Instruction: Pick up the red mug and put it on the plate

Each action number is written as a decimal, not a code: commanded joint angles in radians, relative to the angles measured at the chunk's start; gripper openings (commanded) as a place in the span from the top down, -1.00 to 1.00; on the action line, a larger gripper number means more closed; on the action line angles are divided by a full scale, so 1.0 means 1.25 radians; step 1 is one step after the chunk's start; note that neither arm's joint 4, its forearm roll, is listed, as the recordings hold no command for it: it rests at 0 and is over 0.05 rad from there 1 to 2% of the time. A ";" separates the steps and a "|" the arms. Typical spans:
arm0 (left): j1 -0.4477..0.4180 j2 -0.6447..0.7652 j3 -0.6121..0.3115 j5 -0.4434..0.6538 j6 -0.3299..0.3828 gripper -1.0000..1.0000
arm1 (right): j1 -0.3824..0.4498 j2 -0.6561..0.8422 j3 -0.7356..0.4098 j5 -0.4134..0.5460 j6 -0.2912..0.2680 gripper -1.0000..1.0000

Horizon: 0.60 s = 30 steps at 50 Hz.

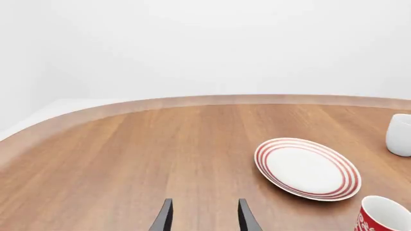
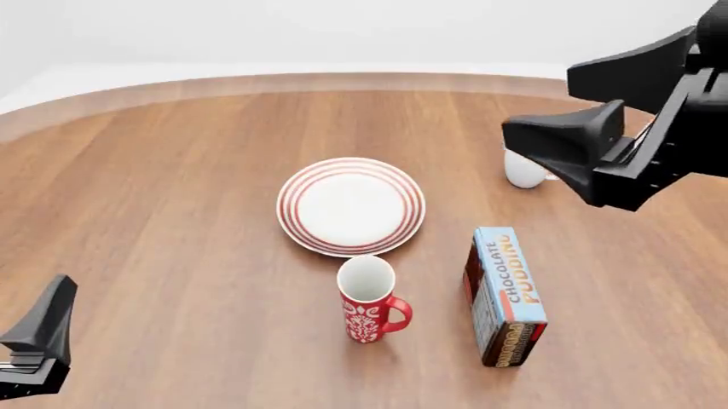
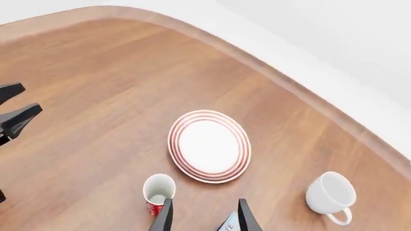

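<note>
The left gripper (image 1: 204, 216) has its two dark fingers parted with bare wood between them, holding nothing. It sits low near the table's (image 2: 170, 213) near left corner, well apart from the plate (image 2: 351, 205), with a wide stretch of open wood between it and the plate. The right gripper (image 3: 203, 215) likewise shows its fingers spread with nothing clasped; it hangs high above the table, to the right of the plate and nearer than it.

Taking the plate as landmark: it lies flat near the table's middle, white centre bare, red rings around the rim. The red mug (image 2: 369, 299) stands upright just on the near side of the plate, close to its rim but apart from it, handle turned to the right; its white inside looks empty. To the right of the red mug and nearer than the plate lies a chocolate pudding box (image 2: 504, 296), a clear gap separating the two. A plain white mug (image 2: 524, 169) stands to the plate's right, partly hidden behind the right arm in the front view; the right wrist view shows its inside (image 3: 331, 192) empty. The table's curved far edge runs well beyond the plate.
</note>
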 commanded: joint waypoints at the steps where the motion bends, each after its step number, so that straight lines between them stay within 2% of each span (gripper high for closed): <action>1: 0.000 0.000 0.000 0.000 0.000 -1.00 | 0.041 0.073 -0.052 0.084 -0.002 -1.00; 16: 0.000 0.000 0.000 0.000 0.000 -1.00 | 0.047 0.087 -0.011 0.101 0.026 -1.00; 30: 0.000 0.000 0.000 0.000 0.000 -1.00 | 0.067 0.123 0.032 0.070 0.050 -1.00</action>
